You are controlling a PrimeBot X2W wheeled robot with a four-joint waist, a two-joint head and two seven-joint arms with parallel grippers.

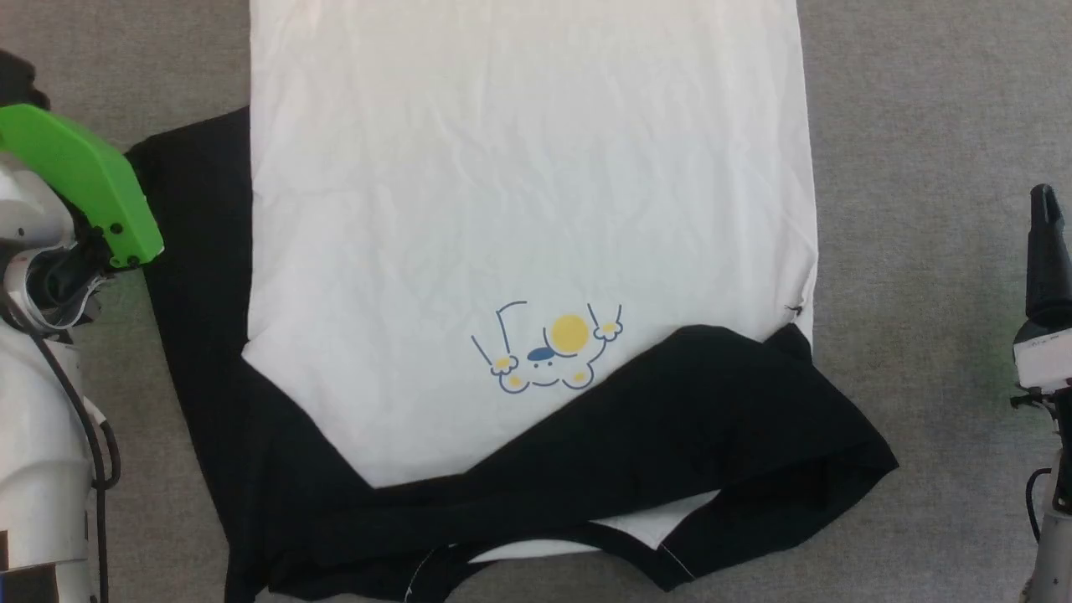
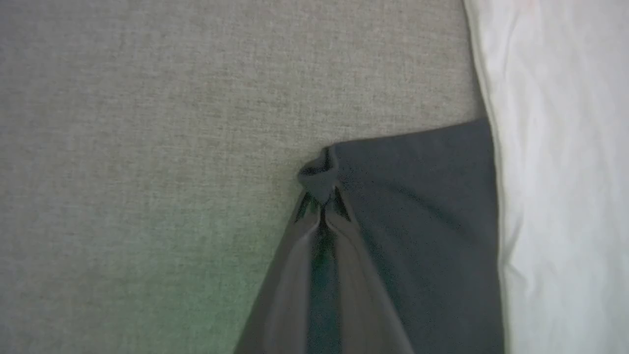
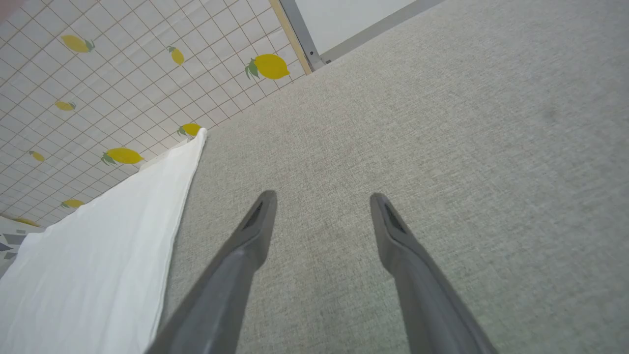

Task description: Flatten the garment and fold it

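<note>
The garment point(image 1: 519, 167) lies spread on a grey fabric surface, its white body point(image 2: 555, 172) mostly flat, with a small yellow-and-blue print point(image 1: 548, 352) on the chest. One black sleeve point(image 1: 201, 251) sticks out to the left. The other black sleeve point(image 1: 712, 419) is folded across the near part of the shirt. In the left wrist view my left gripper point(image 2: 322, 206) is shut on the bunched outer corner of the left sleeve point(image 2: 417, 221). My right gripper point(image 3: 322, 201) hovers open over bare surface to the right of the shirt, and one dark finger point(image 1: 1047, 251) stands at the right edge.
The green cover of my left arm point(image 1: 84, 184) sits over the left sleeve's outer edge. The grey surface point(image 1: 921, 126) runs wide on both sides of the shirt. Beyond its far edge are a lemon-patterned tiled cloth point(image 3: 98, 73) and a white panel point(image 3: 344, 19).
</note>
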